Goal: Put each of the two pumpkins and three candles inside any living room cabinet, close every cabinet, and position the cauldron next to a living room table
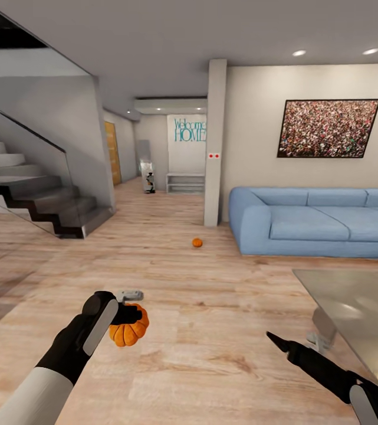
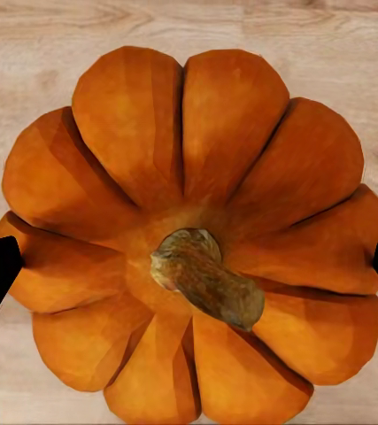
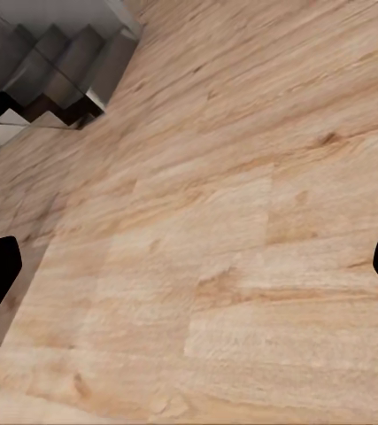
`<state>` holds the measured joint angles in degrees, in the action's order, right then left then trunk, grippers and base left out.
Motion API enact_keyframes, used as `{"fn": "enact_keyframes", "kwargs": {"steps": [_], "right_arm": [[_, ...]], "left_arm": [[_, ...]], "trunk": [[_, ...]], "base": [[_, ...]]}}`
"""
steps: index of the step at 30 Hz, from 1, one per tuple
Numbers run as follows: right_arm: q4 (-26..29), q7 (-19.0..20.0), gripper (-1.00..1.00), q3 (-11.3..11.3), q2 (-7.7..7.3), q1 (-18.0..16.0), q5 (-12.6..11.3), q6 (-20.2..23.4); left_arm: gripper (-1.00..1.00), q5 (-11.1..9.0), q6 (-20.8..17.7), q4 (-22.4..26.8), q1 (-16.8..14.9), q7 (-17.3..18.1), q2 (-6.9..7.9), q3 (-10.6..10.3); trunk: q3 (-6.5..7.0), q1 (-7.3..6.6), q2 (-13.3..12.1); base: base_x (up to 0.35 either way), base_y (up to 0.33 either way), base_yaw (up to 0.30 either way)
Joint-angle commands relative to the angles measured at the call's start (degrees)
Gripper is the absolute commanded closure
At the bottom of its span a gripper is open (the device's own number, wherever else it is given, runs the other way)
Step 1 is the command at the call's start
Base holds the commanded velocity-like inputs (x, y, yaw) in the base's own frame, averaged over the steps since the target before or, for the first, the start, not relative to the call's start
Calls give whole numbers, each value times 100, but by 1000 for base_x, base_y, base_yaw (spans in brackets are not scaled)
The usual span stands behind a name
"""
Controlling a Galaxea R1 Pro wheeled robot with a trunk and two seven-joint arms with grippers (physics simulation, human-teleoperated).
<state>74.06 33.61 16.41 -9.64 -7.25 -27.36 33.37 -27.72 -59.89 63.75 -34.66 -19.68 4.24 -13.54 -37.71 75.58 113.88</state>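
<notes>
Left tool (image 1: 131, 314) clamped on 1 pumpkin (image 1: 129, 328) above wooden floor (image 1: 212, 307); right tool (image 1: 269, 336) fingers spread apart, empty.

Open floor (image 1: 212, 307); table (image 1: 354, 307) rightward

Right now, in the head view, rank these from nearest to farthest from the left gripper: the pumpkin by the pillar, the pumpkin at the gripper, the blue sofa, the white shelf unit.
1. Near pumpkin: between the left gripper fingers.
2. Far pumpkin: on the floor ahead, near the pillar.
3. Blue sofa: ahead to the right, against the wall.
4. White shelf unit: down the hallway, farthest.
</notes>
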Motion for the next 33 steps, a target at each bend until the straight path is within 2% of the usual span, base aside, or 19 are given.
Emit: {"fn": "enact_keyframes", "kwargs": {"steps": [1,20,27,33], "right_arm": [[3,6,-100,6,3,-4,-31,42],[-90,5,-100,-6,6,-4,-41,36],[-93,6,-100,-8,104,-4,-34,34],[-93,6,-100,1,125,-4,-33,30]], "left_arm": [[100,-40,-11,6,-6,-62,6,-17],[100,-39,-11,14,-6,-70,-1,-17],[100,-40,-11,20,-6,-71,-2,-17],[100,-40,-11,18,-6,-70,-2,-17]], "trunk": [[-6,3,3],[-6,3,3],[-6,3,3],[-6,3,3]], "base": [[316,162,-1],[261,225,0],[316,64,0],[335,6,0]]}}
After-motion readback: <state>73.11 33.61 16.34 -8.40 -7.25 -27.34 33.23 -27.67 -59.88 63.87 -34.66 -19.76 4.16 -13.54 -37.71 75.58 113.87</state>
